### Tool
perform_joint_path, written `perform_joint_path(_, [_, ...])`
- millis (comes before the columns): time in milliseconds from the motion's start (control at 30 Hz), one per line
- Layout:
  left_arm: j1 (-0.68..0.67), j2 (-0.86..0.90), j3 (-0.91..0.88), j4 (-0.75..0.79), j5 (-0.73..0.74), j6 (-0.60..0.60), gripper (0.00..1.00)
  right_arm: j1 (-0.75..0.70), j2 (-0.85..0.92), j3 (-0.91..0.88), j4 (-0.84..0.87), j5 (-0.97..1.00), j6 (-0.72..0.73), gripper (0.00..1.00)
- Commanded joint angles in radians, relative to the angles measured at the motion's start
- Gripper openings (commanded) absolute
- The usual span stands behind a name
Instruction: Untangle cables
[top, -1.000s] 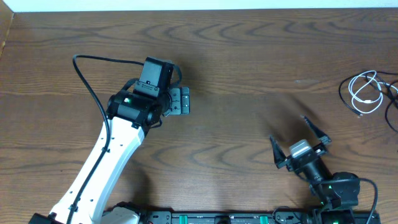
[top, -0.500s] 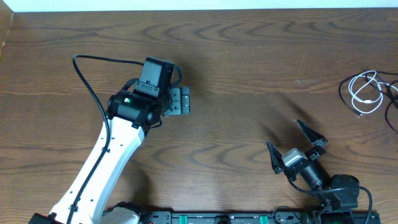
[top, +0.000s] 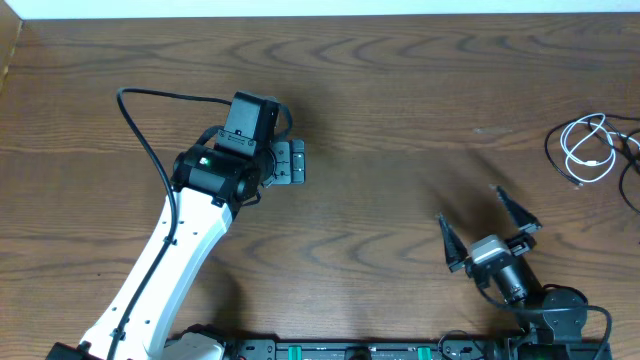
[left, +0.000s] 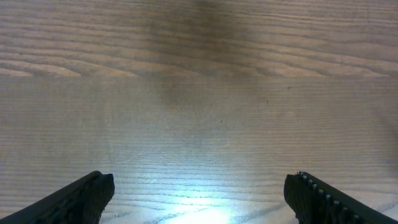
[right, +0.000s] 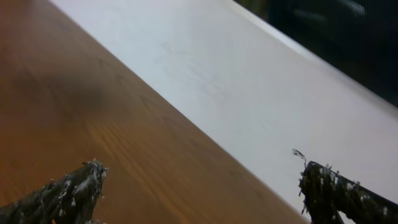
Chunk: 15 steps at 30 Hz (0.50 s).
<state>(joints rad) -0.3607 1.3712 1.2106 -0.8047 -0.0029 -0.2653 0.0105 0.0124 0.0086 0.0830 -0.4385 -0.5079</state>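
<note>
Table (top: 400, 90) is brown wood, grain bold, finish matt, though it takes a soft sheen under the left gripper (left: 199, 196). Its fingers (left: 323, 198) are matt black and finely ridged. On the right gripper (right: 199, 186), dark fingers (right: 65, 190), rough, flecked with pale bits. Left arm (top: 165, 265) wears smooth white plastic, lightly glossy. Near the right edge, white cable (top: 590, 150) and black cable (top: 548, 150) both look smooth-jacketed.

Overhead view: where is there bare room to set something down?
Bare wood spans between the left tool and the right tool, and along the far edge of the table. The right edge is crowded: the white cable and black cable lie looped there.
</note>
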Motion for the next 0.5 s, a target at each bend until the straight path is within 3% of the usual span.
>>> perform_joint_path(0, [0.004,0.006,0.017,-0.002,-0.006,-0.002,0.93,-0.006,-0.008,-0.003,0.002,0.101,0.162,0.99])
perform_joint_path(167, [0.004,0.006,0.017,-0.002,-0.006,-0.002,0.93,0.043,-0.008,-0.003,0.000,0.248,0.217,0.99])
perform_joint_path(467, [0.004,0.006,0.017,-0.003,-0.006,-0.002,0.93,0.075,-0.008,-0.003,-0.146,0.283,0.250,0.99])
